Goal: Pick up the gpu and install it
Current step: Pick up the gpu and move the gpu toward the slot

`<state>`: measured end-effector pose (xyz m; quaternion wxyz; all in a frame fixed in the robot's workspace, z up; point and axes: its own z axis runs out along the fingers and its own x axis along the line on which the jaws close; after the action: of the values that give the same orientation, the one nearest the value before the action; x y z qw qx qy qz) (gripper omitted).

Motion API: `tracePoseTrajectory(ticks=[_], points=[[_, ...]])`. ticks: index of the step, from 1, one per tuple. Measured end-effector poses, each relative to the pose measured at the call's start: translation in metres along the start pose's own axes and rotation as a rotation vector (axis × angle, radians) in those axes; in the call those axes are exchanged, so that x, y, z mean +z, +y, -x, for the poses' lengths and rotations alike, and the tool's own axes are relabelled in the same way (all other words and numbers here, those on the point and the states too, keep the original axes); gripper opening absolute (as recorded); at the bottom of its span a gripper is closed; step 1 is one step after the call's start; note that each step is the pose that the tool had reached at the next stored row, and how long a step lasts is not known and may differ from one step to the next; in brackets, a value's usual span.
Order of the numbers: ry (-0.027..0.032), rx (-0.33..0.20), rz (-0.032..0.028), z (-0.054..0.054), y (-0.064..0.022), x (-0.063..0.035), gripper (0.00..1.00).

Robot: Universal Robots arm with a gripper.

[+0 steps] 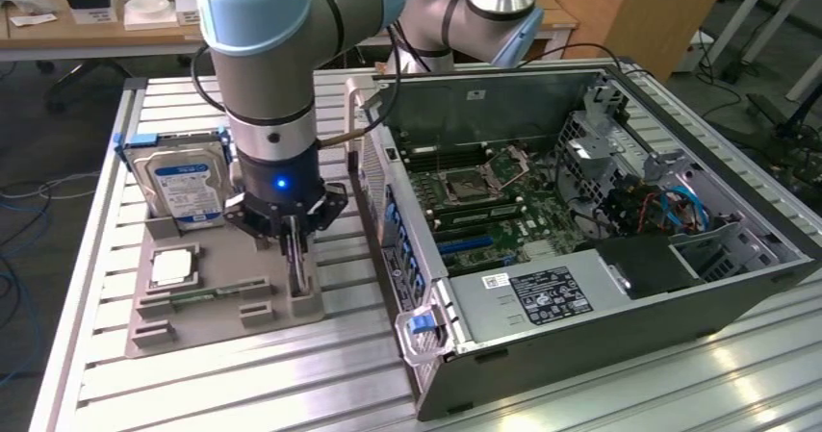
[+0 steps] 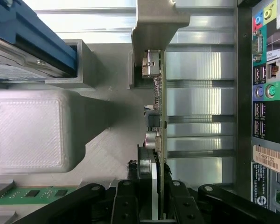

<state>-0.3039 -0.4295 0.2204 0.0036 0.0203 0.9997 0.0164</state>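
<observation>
Table (image 1: 257,393): slatted metal, carries every item below.
Computer case (image 1: 617,297): lying open at the exterior view's right.
Holder tray (image 1: 206,331): grey, just beside the case.
Hard drive (image 1: 180,187): upright in a tray slot.
The gpu (image 2: 159,116): on edge, seated in its tray bracket.
My gripper (image 1: 298,247): directly over the gpu.
My fingers (image 2: 126,205): closed on the gpu, one against each face.
</observation>
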Motion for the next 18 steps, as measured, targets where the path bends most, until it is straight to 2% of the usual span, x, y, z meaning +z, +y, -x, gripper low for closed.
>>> tracePoseTrajectory(ticks=[18], points=[[0.0000,0.000,0.0025,0.000,0.0006,-0.0186,0.28]])
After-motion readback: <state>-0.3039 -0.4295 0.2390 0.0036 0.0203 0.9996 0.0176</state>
